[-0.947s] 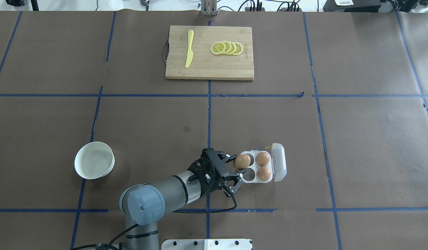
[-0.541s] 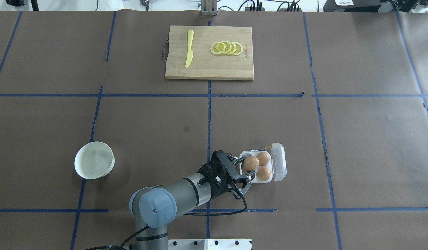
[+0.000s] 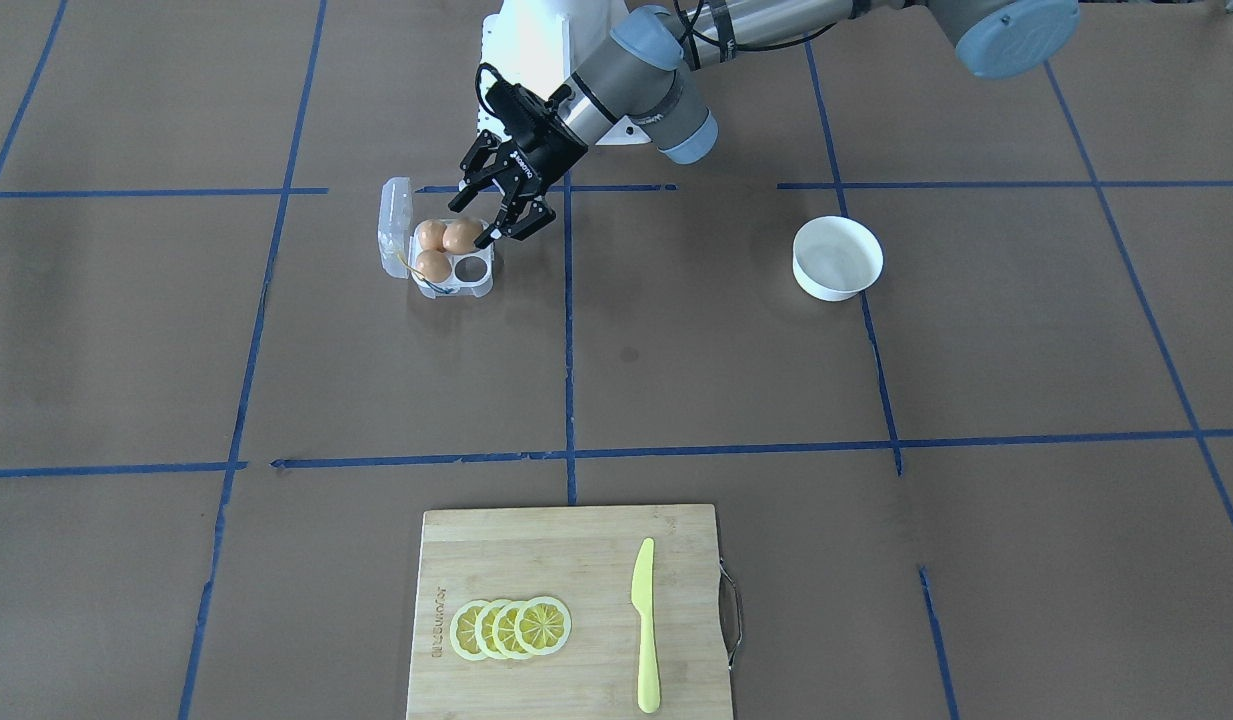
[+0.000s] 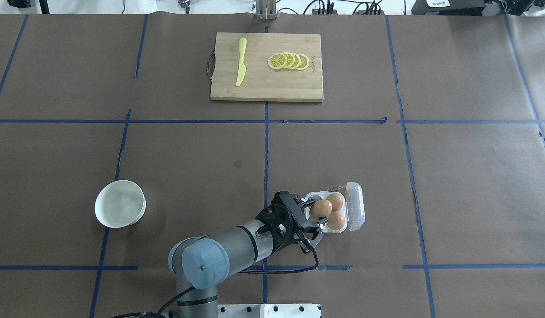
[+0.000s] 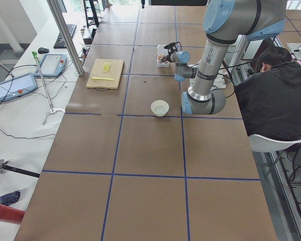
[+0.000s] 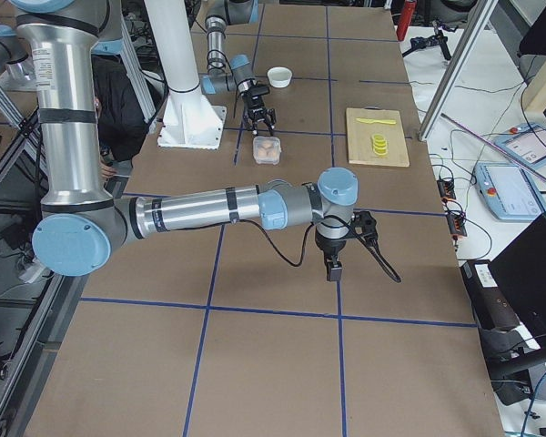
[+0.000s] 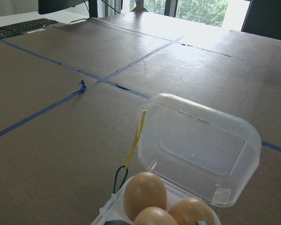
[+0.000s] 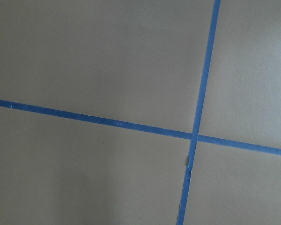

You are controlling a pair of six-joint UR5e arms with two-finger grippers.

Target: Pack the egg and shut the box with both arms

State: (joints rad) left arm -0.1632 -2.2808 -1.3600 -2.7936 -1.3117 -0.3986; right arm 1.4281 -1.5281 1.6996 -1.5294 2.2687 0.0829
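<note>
Overhead exterior shows the left gripper (image 4: 314, 214) opening its jaws just over the box (image 4: 338, 231), on its left side, lid (image 4: 356, 207) open rightward.

My fingers (image 3: 521, 213) are black, my arm (image 4: 237, 243) silver-grey with pale blue caps (image 4: 203, 265). Each egg (image 4: 322, 207) is orange-brown, the box (image 4: 355, 206) clear with a yellow string (image 7: 134, 143), the bowl (image 4: 120, 203) white, the board (image 4: 263, 84) pale wood, the knife (image 4: 240, 62) and lemon slices (image 4: 289, 61) yellow. The table (image 4: 188, 145) is brown, gridded with blue tape (image 4: 266, 145).
</note>
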